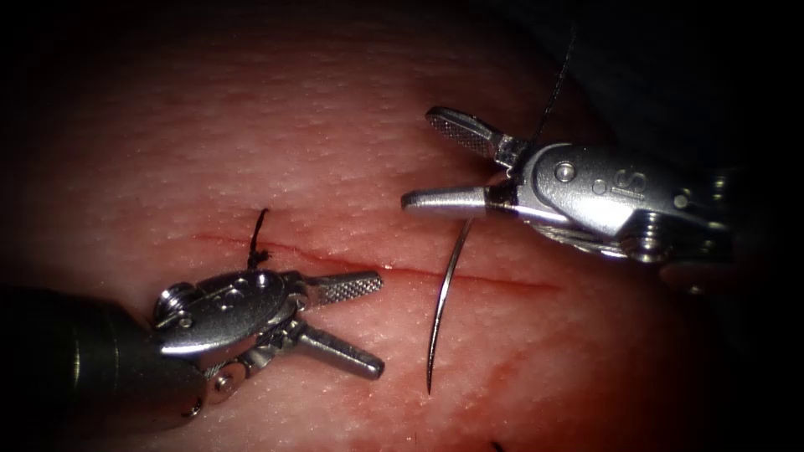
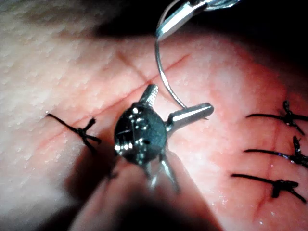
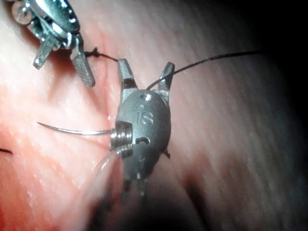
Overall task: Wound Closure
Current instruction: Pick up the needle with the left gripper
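One knot (image 1: 260, 251) was tied on cut (image 1: 502, 280), rest still gaping. Needle (image 1: 444, 305) lay loose on tissue (image 1: 293, 125), across cut. Left tool (image 1: 364, 326), right tool (image 1: 423, 159) both spread wide, holding nothing. Thread (image 1: 553, 84) ran past right tool.

- Surgical training bench / lab setup, no patient.
- Pale, pebbly slab of tissue (image 1: 276, 125) w/ straight cut (image 1: 502, 280) and thin red fluid (image 1: 394, 435).
- Two steel wristed needle drivers: left tool (image 1: 373, 322), right tool (image 1: 419, 159).
- Curved needle (image 1: 444, 310), black thread (image 1: 553, 84), tied stitches (image 2: 276, 149) in a row.
- Tight spot lighting, dark surround = endoscope rig.
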Tool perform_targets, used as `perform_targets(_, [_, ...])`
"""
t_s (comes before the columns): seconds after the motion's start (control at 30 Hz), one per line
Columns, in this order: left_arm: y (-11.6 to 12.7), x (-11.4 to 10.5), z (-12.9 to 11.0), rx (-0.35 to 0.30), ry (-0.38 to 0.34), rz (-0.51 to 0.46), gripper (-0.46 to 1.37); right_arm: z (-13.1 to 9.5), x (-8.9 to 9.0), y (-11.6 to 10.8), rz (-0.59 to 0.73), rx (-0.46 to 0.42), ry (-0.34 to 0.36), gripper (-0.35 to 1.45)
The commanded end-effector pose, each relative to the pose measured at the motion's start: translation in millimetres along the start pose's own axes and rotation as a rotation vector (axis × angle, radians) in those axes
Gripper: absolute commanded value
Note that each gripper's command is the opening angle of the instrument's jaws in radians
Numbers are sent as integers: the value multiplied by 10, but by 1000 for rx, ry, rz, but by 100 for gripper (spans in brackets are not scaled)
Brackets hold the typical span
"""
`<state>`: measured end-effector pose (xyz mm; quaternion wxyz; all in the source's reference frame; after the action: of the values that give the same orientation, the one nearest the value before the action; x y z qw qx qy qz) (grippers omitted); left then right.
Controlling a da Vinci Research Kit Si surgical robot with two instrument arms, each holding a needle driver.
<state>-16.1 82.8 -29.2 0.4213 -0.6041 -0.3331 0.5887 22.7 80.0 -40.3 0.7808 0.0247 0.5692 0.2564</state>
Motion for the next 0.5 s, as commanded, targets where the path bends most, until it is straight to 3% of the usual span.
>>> perform_targets(0.03, [0,-1,1,27,3,16,93,0,0,0,1,0,-1,77])
perform_targets(0.2, [-4,-2,4,146,-28,107,89,0,3,0,-2,-2,4,77])
perform_targets(0.5, [-5,-7,17,306,-129,138,99,0,5,-1,-1,-2,3,77])
